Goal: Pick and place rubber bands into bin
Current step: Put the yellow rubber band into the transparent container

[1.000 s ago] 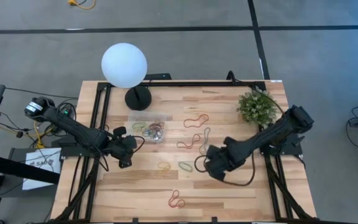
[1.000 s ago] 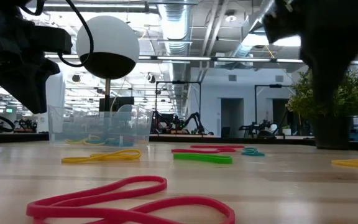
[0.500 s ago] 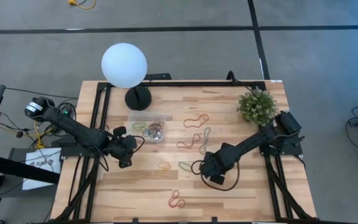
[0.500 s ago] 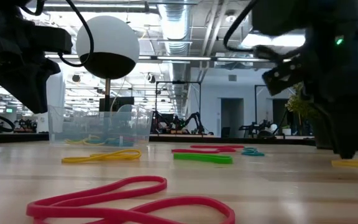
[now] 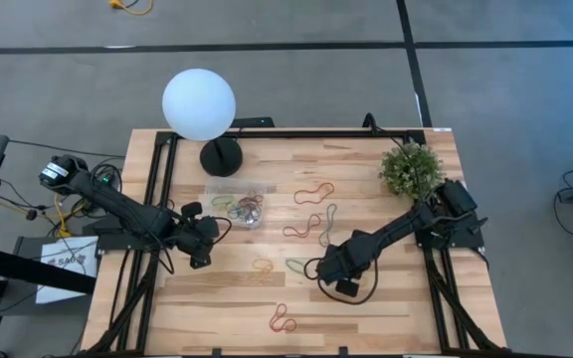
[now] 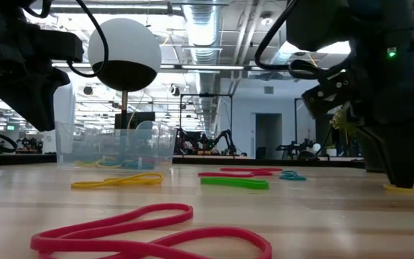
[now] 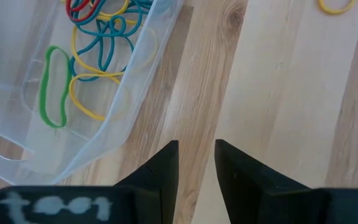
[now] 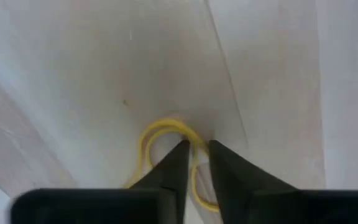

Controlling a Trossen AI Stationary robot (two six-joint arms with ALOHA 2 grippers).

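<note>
Over the last sec the right pincer has dropped to the worktop and narrowed its fingers around a strand of a yellow rubber band lying flat near the worktop's middle, just right of a green band; grip looks about made but not lifted. Left pincer hasn't moved, parted w/ nothing in it, just beside the bin, which sits near the lamp base & already holds several bands

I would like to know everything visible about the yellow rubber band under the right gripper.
The yellow rubber band is a thin, floppy elastic loop lying flat on the light wooden table, bent into a curled, overlapping shape. The right gripper stands over it with its two dark fingers down on the loop, one strand running between them. The jaws are narrow but a gap shows. The band is not lifted.
</note>
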